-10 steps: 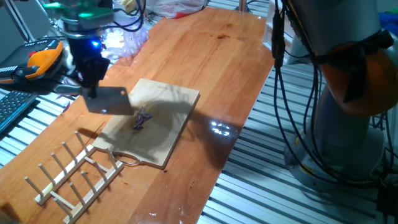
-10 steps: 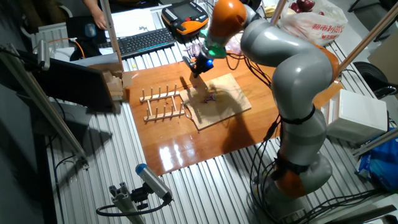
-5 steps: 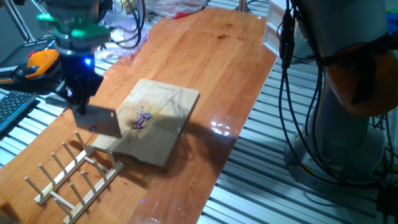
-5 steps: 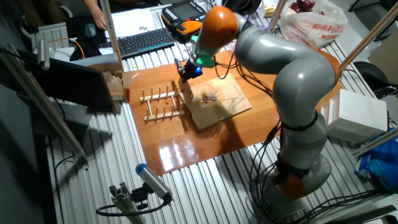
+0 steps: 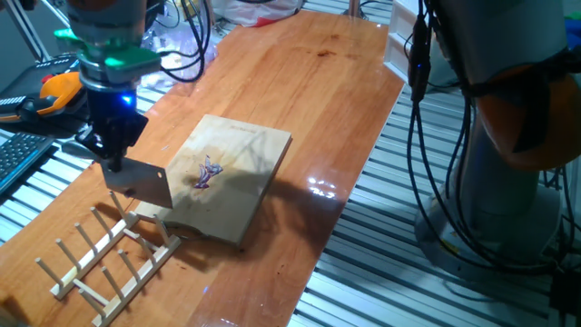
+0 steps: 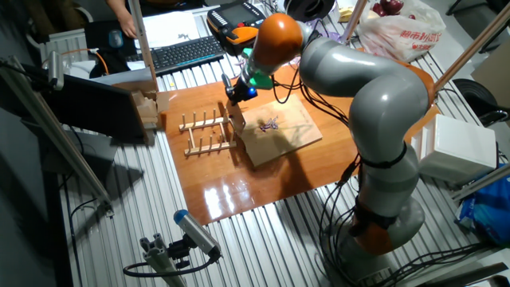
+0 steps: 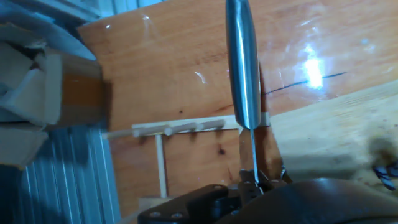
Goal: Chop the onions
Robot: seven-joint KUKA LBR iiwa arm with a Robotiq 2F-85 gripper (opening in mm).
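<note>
The onions (image 5: 207, 173) are thin purple slivers lying mid-way on the wooden board (image 5: 245, 150), and they show again in the other fixed view as onions (image 6: 271, 123) on the board (image 6: 291, 135). My gripper (image 5: 113, 154) is shut on a cleaver (image 5: 142, 183) and hangs left of the board, over the table beside the peg rack. In the hand view the cleaver (image 7: 243, 68) appears edge-on above the rack (image 7: 180, 127), with the board (image 7: 323, 137) to the right. A dark blur at that view's right edge may be the onions.
A wooden peg rack (image 5: 109, 250) lies at the table's front left, close under the blade. An orange teach pendant (image 5: 56, 91) and a keyboard (image 6: 183, 52) sit beyond the table's left edge. An open cardboard box stands near the rack (image 6: 207, 135). Cables hang off the arm.
My gripper has carried the cleaver left and down, off the board and toward the peg rack. The onion slivers on the board have not moved.
</note>
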